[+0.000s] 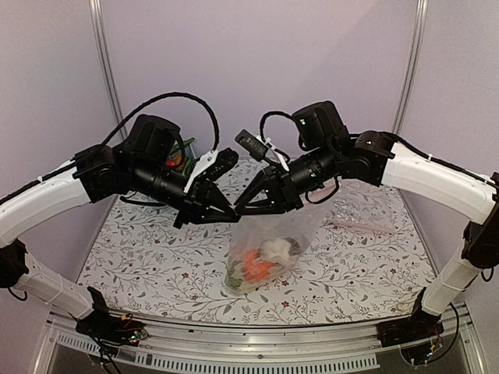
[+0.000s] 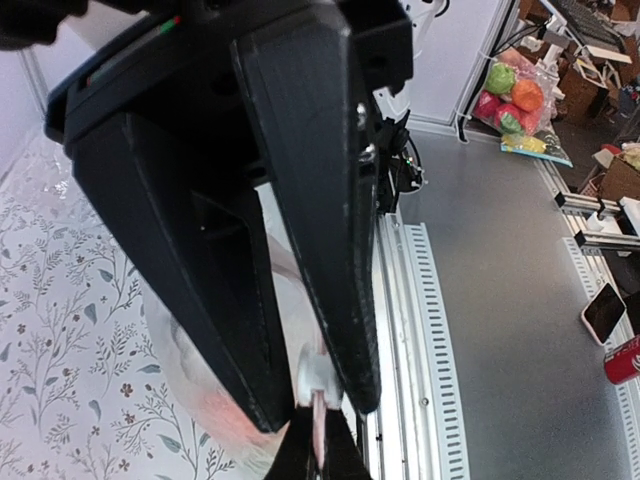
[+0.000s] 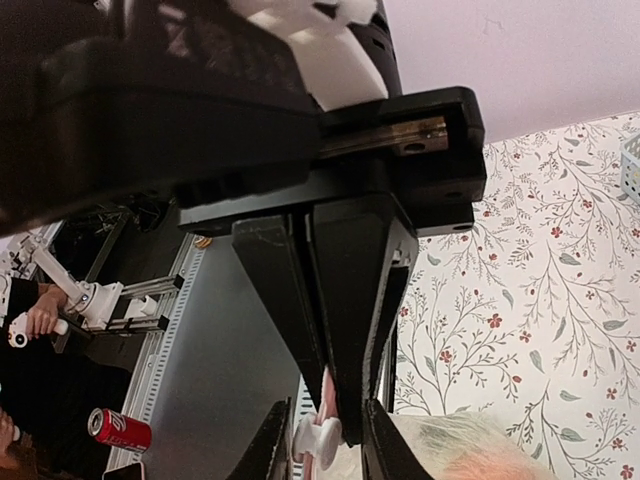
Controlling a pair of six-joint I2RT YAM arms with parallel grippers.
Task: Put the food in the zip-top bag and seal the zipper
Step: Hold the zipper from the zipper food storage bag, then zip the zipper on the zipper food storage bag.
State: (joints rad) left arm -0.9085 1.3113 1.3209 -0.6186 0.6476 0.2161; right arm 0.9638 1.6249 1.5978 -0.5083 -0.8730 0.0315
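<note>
The zip-top bag (image 1: pixel 269 238) hangs in the air over the middle of the table, held up by its mouth. Inside, at the bottom, lies the food: an orange piece (image 1: pixel 256 266) and a cream-white piece (image 1: pixel 274 248). Both grippers meet tip to tip at the bag's top edge. My left gripper (image 1: pixel 231 212) (image 2: pixel 318 400) is shut on the pinkish zipper strip right beside the white slider (image 2: pixel 320 385) (image 3: pixel 318 438). My right gripper (image 1: pixel 238 208) (image 3: pixel 337 420) has the slider between its fingertips. The maroon piece cannot be made out.
A blue basket (image 1: pixel 181 158) with green and red items stands at the back left, behind the left arm. A second clear bag (image 1: pixel 360 218) lies flat on the floral tablecloth at the right. The metal front rail (image 1: pixel 257 347) runs along the near edge.
</note>
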